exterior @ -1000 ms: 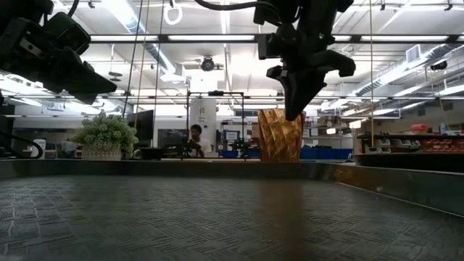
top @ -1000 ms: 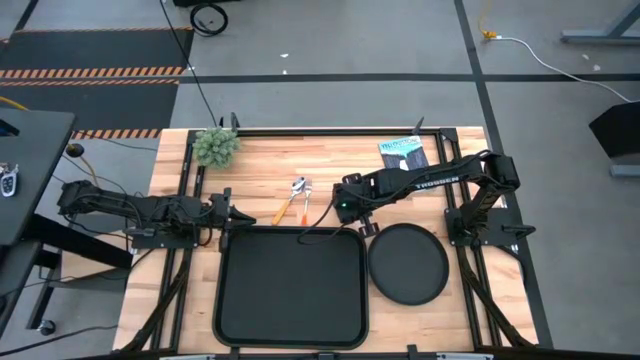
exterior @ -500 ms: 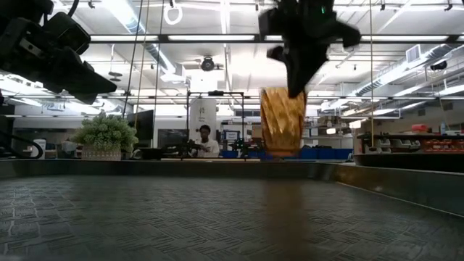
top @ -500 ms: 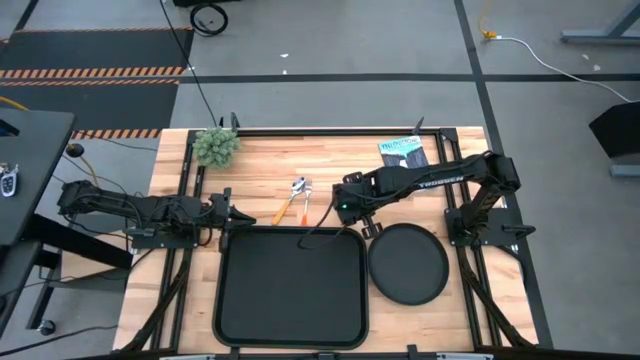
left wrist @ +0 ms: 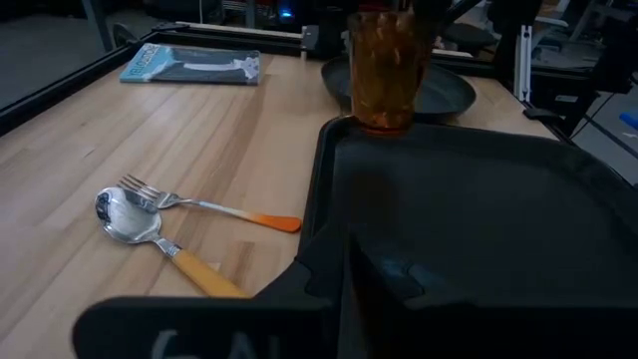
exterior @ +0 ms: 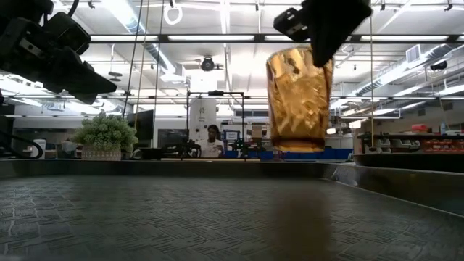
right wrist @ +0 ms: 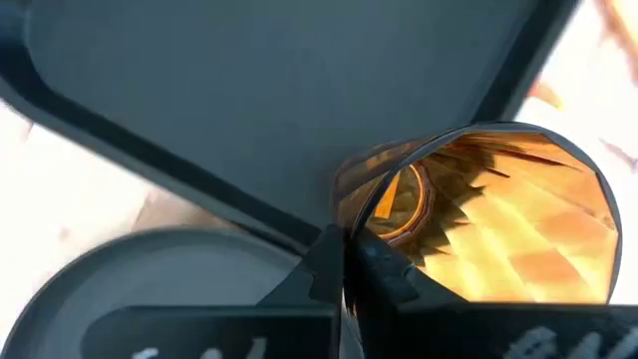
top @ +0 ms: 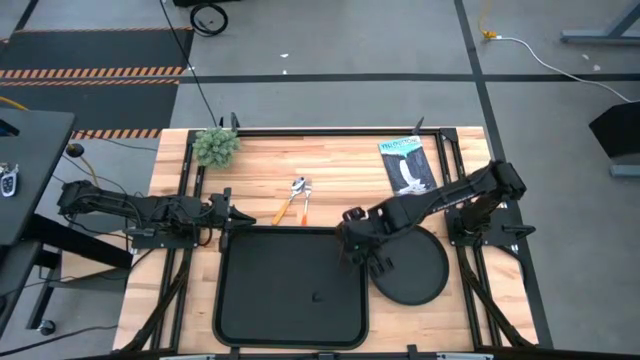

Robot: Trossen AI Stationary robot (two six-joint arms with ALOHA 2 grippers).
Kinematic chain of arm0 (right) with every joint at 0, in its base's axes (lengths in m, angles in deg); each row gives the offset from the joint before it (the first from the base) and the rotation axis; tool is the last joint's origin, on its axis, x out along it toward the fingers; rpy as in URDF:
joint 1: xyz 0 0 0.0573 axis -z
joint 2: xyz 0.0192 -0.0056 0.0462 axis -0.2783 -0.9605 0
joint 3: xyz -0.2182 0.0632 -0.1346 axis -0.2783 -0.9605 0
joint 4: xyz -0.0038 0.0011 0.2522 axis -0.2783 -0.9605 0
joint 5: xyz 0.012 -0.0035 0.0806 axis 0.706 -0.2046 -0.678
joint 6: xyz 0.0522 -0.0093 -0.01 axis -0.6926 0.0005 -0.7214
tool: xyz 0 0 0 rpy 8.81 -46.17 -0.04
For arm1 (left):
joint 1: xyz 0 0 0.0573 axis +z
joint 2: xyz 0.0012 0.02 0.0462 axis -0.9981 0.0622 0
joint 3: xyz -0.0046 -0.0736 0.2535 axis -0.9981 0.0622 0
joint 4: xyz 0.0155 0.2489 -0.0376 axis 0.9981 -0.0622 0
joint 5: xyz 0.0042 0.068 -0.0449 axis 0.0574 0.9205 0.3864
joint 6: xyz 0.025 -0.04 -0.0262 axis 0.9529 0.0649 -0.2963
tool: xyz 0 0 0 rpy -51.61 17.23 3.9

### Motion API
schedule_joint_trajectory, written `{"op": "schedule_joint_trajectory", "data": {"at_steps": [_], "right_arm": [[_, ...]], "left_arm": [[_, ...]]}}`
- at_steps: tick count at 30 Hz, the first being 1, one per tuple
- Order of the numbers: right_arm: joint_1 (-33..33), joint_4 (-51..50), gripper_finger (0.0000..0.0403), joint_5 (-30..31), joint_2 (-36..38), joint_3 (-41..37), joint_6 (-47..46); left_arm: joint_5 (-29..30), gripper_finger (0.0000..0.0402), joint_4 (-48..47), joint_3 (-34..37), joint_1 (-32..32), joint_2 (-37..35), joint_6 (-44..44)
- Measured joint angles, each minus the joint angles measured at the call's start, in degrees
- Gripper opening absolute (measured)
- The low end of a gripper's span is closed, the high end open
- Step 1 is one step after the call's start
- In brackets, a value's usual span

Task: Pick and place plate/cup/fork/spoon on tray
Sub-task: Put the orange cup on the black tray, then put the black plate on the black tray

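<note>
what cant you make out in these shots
- High view: the cup is hidden under the right gripper at the tray edge.
- Low view: the fork and spoon are out of sight.
- Left gripper: whether the fingers are open.

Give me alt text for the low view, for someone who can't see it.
The right pincer holds the amber cup by its rim, lifted above the black tray that fills the foreground. The left pincer hangs at the upper left, and a small potted plant stands behind.
</note>
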Motion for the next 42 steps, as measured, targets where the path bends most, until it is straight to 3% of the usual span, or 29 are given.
{"op": "schedule_joint_trajectory", "data": {"at_steps": [21,31,37,42], "right_arm": [[0.88,8.84,0.0054,0.27,0.00,-7.86,-2.52],[0.19,7.21,0.0140,0.17,0.00,-6.07,-3.74],[-0.68,1.07,0.0192,0.17,0.15,-0.45,-6.59],[-1.81,-5.50,0.0209,2.26,1.44,1.69,-11.18]], "left_arm": [[0.01,0.0027,0.00,-0.01,-0.02,0.00,0.01],[0.01,0.0027,0.00,-0.02,-0.02,-0.02,0.02],[-0.01,0.0027,0.00,-0.01,0.00,-0.02,0.02],[-0.01,0.0027,0.02,0.00,-0.02,0.00,0.01]]}}
